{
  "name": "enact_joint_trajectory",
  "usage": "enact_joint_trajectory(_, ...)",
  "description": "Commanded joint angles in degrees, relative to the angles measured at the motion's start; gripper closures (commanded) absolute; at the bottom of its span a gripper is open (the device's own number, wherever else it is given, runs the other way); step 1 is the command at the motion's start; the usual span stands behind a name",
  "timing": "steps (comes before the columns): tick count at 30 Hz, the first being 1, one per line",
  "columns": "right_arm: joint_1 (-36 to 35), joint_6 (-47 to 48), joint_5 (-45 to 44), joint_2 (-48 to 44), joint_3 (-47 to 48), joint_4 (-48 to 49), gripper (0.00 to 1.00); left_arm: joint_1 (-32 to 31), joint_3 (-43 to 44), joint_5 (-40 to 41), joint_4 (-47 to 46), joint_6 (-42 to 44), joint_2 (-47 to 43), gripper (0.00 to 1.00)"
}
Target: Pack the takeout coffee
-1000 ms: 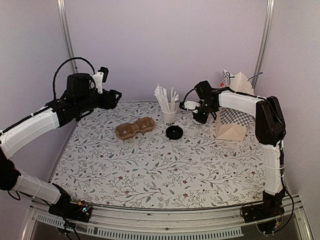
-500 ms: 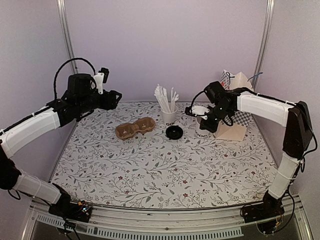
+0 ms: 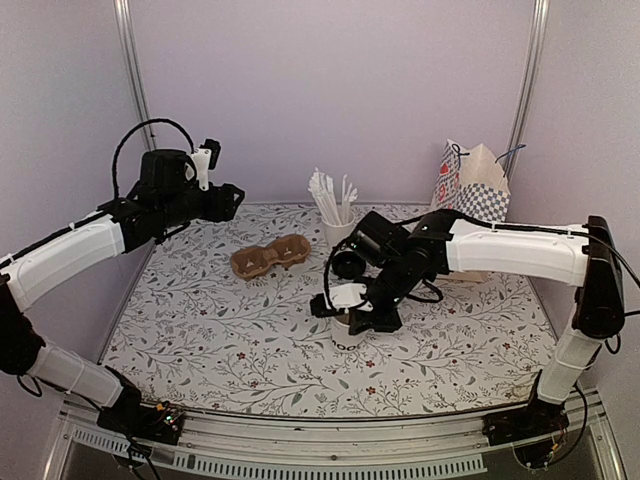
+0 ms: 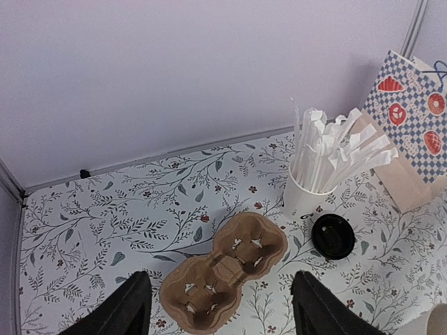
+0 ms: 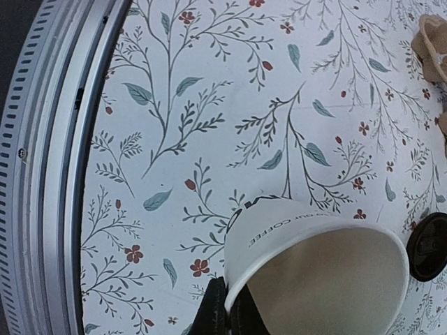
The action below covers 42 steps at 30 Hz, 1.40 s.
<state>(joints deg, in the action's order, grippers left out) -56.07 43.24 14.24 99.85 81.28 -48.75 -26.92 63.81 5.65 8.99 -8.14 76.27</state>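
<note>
**Lidless cup in the right tool, mid-bench**

So here's how it looks from where I'm standing. The right tool (image 3: pixel 355 315) is pressed together on the rim of the cup (image 3: pixel 349 337), pinching the paper wall at one side. The cup is the white one with dark lettering, and its top is open. It sits out around the middle of the bench (image 3: pixel 250 330), closer to the front edge than anything else.

In the right wrist view it leans a bit. Honestly I can't tell whether its base is touching the bench or hanging just above it.

The lid (image 3: pixel 347 263) isn't on the cup. It's the round black one, and it lies flat on the bench behind the cup, well apart from it and just in front of the straw cup (image 3: pixel 337 231). That one is white too, with a bunch of white straws poking out of the top.

The brown carrier (image 3: pixel 270 258) lies left of the lid, near it but not touching. A checkered bag (image 3: pixel 477 185) with red pictures stands upright at the back right.

The left arm is up high over the back-left corner. The left tool (image 3: pixel 227 199) is spread wide with nothing between its fingers. Its camera looks down on the carrier, straw cup and lid.
</note>
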Motion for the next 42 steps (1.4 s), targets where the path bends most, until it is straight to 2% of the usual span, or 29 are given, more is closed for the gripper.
enact_joint_trajectory(1, -1.65, 1.75, 2.88, 2.79, 2.58, -2.66, 0.99, 0.59, 1.14, 0.91, 0.52, 0.54, 0.63, 0.29)
enact_joint_trajectory(11, -1.67, 1.24, 0.99, 5.99, 2.87, -3.77, 0.93, 0.62, 1.40, -0.23, 0.71, 0.36, 0.37, 0.29)
enact_joint_trajectory(18, -1.76, 0.92, 0.12, 4.57, 4.64, -5.68, 0.74, 0.62, 1.33, -0.62, 0.69, 0.30, 0.50, 0.29)
enact_joint_trajectory(21, -1.56, 1.33, 0.52, 2.91, 7.53, -9.20, 0.72, 0.57, 1.27, -0.94, 0.65, 0.22, 0.95, 0.29)
enact_joint_trajectory(27, -0.21, 1.30, -1.61, -5.01, -1.53, -4.33, 0.69, 0.52, 1.36, -4.10, 0.44, -0.85, 2.71, 0.33)
enact_joint_trajectory(30, 3.01, -0.36, 0.47, -7.03, -1.26, -5.21, 0.68, 0.27, 1.62, -7.43, 0.68, -2.62, 4.13, 0.36)
enact_joint_trajectory(35, 8.02, -1.42, 2.88, -13.63, -7.56, -2.51, 0.67, -1.70, 3.12, -11.71, 2.21, -5.31, 8.61, 0.41)
enact_joint_trajectory(40, 17.37, -5.21, 5.59, -22.22, -18.07, 7.85, 0.66, -6.43, 5.99, -14.79, 5.62, -5.34, 15.20, 0.43)
enact_joint_trajectory(42, 22.35, -8.16, 6.72, -26.25, -24.23, 13.52, 0.66, -8.52, 7.27, -13.73, 6.77, -7.16, 18.09, 0.43)
